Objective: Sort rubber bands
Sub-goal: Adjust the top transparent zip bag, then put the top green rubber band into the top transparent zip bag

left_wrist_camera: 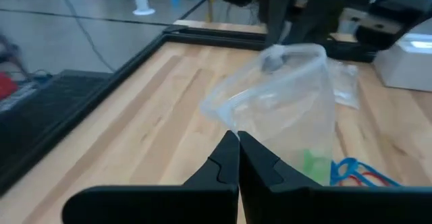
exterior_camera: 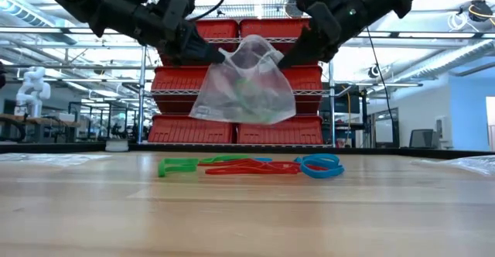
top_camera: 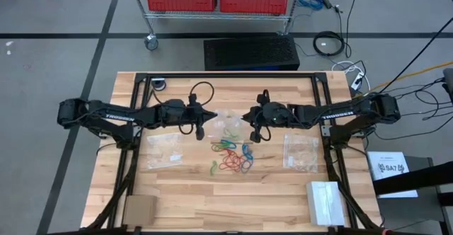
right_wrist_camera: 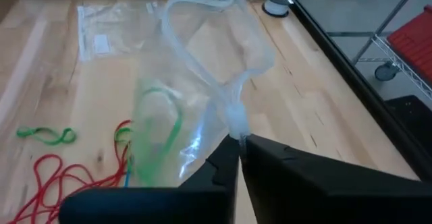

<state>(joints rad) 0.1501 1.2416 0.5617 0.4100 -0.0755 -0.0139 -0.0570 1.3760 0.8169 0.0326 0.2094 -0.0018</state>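
1. The left gripper (top_camera: pixel 210 115) and the right gripper (top_camera: pixel 246 117) face each other above the middle of the tabletop (top_camera: pixel 184 192), each with its jaws pressed together on an opposite top corner of a clear zip bag (exterior_camera: pixel 244 83) that hangs between them, clear of the wood.
2. A green loop (right_wrist_camera: pixel 160 126) shows through the bag's wall; how many bands are inside I cannot tell.
3. The loose rubber bands (top_camera: pixel 232 156), in green, blue and red/orange, lie in a cluster on the tabletop just toward 6 o'clock of the grippers. In the low view they lie flat below the hanging bag with open air between.
4. A second flat bag (top_camera: pixel 165 151) lies at about 9 o'clock of the cluster and a third (top_camera: pixel 301 152) at about 3 o'clock, both apart from the bands.
5. Bare wood runs from the cluster to the 6 o'clock edge; a brown card square (top_camera: pixel 140 209) sits at the 7 o'clock corner and a white box (top_camera: pixel 325 202) at the 5 o'clock corner.
6. A black frame rail (top_camera: pixel 233 76) lines the 12 o'clock edge, with struts down both sides.
7. "TROSSEN" reads in white on both arms; a white sheet (top_camera: pixel 391 170) off the 4 o'clock side carries print that looks like "SA7".
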